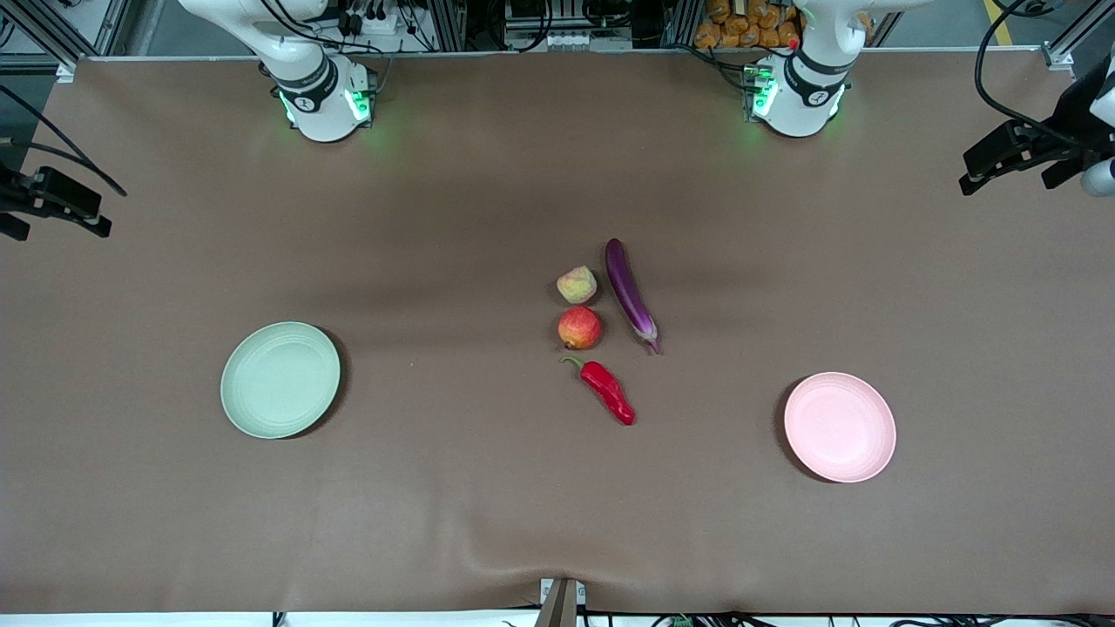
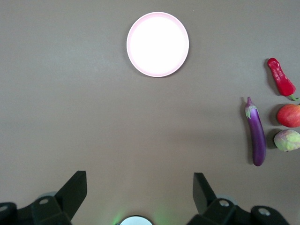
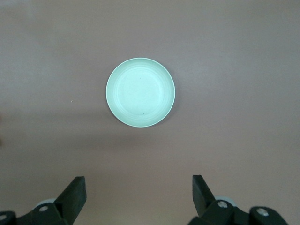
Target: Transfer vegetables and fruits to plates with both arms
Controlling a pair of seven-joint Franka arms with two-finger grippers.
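A: Anything plated yet?

B: Nothing. Green plate (image 1: 280, 380) and pink plate (image 1: 840, 427) sit bare; eggplant (image 1: 631, 294), chili (image 1: 607, 391), red fruit (image 1: 579, 327) and peach (image 1: 577, 285) cluster mid-tabletop, chili at six o'clock.

A: End effectors?

B: Left end effector (image 2: 139, 187) and right end effector (image 3: 138, 187) hang above the tabletop, fingers apart, empty.

**Around the Work Surface**

A brown table cover (image 1: 435, 218) is lying flat, rippling slightly at its near edge. Black grippers are jutting in at both ends. Orange packets (image 1: 740, 26) and cables (image 1: 540, 26) are sitting along the top edge.
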